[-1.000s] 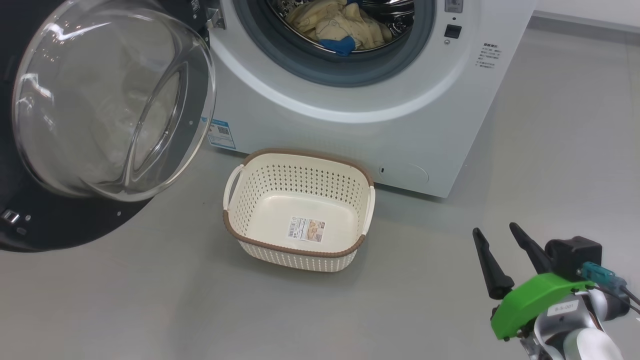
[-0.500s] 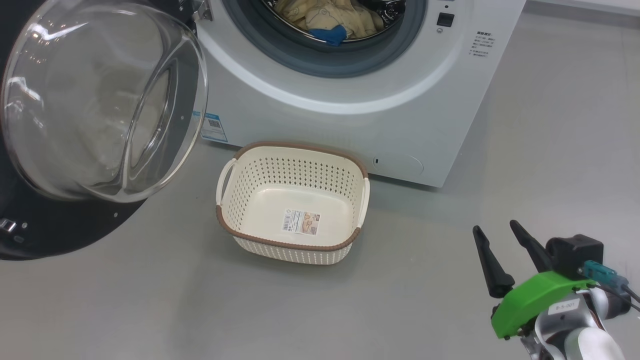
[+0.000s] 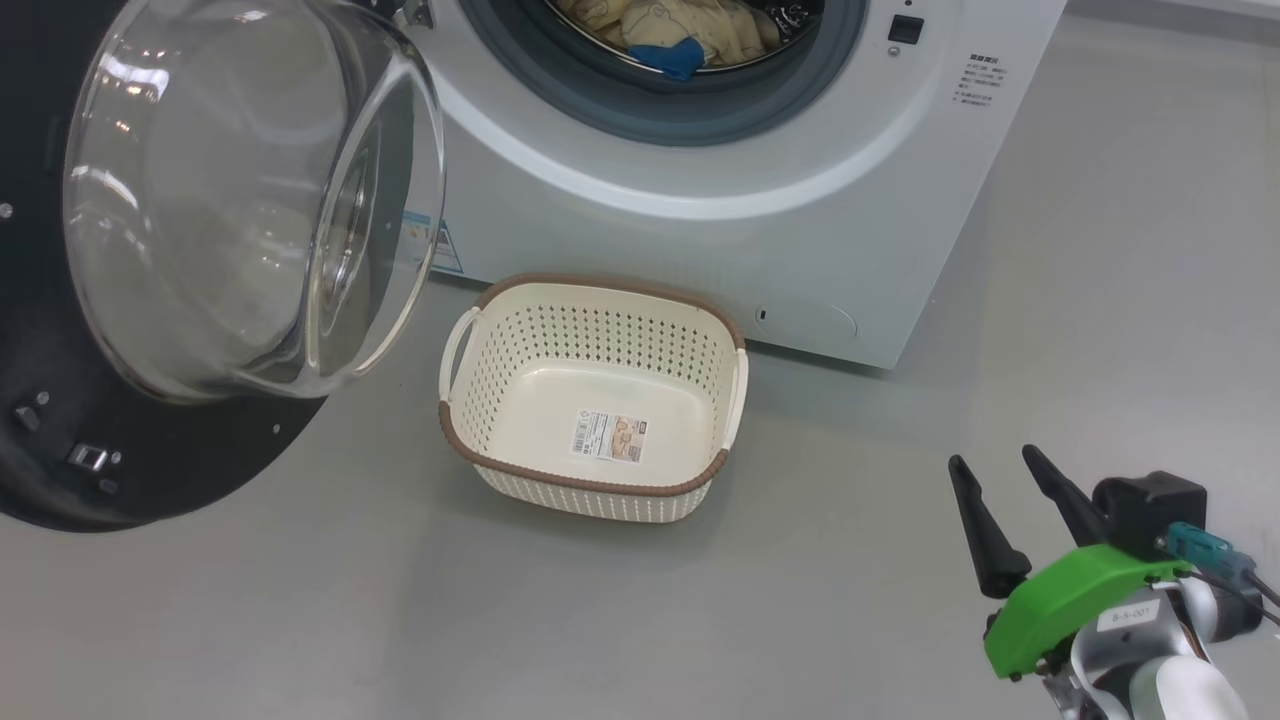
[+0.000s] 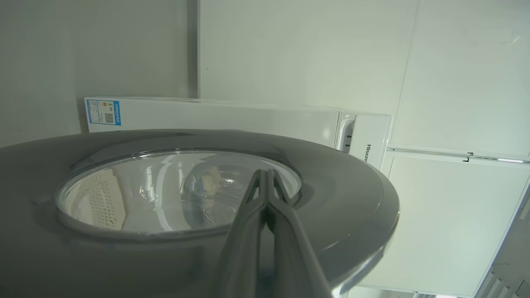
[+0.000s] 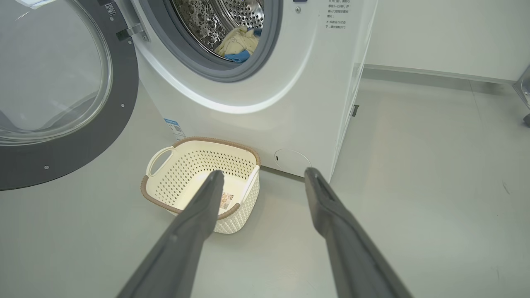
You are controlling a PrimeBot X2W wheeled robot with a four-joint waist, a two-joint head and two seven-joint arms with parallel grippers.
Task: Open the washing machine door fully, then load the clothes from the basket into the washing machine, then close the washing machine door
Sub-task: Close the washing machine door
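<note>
The washing machine door (image 3: pixel 250 200) stands open at the left, its glass bowl bulging toward me. From the left wrist view I see the outer face of the door (image 4: pixel 352 198), and my left gripper (image 4: pixel 265 173) lies shut just over it, by the edge of the glass window. Cream and blue clothes (image 3: pixel 680 25) lie inside the drum of the washing machine (image 3: pixel 700 230), and show again as the clothes (image 5: pixel 238 43) in the right wrist view. The basket (image 3: pixel 590 485) sits on the floor before the machine with just a label on its floor. Low at the right, my right gripper (image 3: pixel 992 458) hangs open and holds nothing.
Grey floor (image 3: pixel 300 620) spreads around the basket and on to the right of the machine. A pale wall (image 5: pixel 434 33) with a skirting runs behind. The open door's black rim (image 3: pixel 150 480) overhangs the floor left of the basket.
The head camera has shifted slightly. The door has swung a little toward the machine and now covers most of the blue label low on its front. My right gripper stays put.
</note>
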